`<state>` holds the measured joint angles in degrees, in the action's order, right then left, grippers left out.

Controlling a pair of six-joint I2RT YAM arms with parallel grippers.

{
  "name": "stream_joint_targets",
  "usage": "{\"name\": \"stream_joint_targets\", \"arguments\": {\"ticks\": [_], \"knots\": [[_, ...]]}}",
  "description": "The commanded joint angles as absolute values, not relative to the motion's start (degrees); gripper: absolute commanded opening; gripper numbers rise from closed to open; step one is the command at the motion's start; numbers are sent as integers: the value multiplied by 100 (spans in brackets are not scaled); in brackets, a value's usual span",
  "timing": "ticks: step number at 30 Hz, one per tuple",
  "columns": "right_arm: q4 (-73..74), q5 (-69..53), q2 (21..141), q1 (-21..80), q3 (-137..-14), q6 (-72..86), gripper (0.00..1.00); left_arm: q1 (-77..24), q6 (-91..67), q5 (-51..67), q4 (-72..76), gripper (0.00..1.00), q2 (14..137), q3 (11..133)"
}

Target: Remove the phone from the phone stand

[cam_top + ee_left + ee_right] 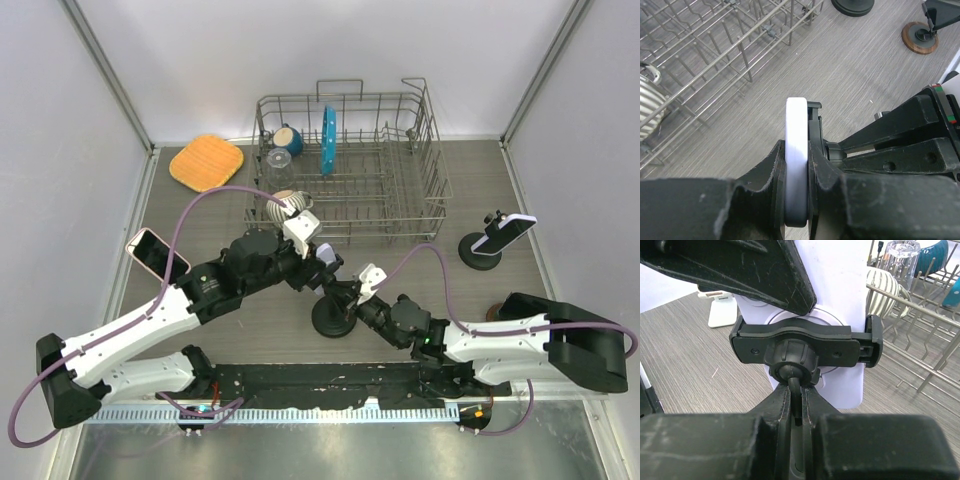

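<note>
Just in front of the dish rack, the left fingers clamp the white phone while the right fingers pinch the stem of the phone stand.

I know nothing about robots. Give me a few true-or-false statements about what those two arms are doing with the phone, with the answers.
1. The white phone sits in the clamp of the stand. True.
2. The left gripper hangs open, touching nothing. False: it is shut on the white phone.
3. The right gripper pinches the stem of the stand. True.
4. The dish rack is empty. False: it holds a glass, a striped mug and a blue plate.
</note>
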<state>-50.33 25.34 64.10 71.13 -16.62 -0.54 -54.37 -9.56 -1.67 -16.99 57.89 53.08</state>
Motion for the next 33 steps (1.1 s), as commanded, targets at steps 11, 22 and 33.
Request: {"name": "stream_joint_targets", "arguments": {"ticks": [11, 22, 33], "knots": [[-4922, 3596, 6082, 6706, -1318, 71, 1, -5107, -1107, -2398, -2698, 0, 5352, 5423], [-4649, 3138, 6144, 6706, -1424, -141, 1, -5098, -1608, -3866, -3111, 0, 5502, 5555], [-4623, 3199, 6056, 6706, -1292, -140, 1, -4957, -1661, -4280, -3340, 0, 5572, 5616]]}}
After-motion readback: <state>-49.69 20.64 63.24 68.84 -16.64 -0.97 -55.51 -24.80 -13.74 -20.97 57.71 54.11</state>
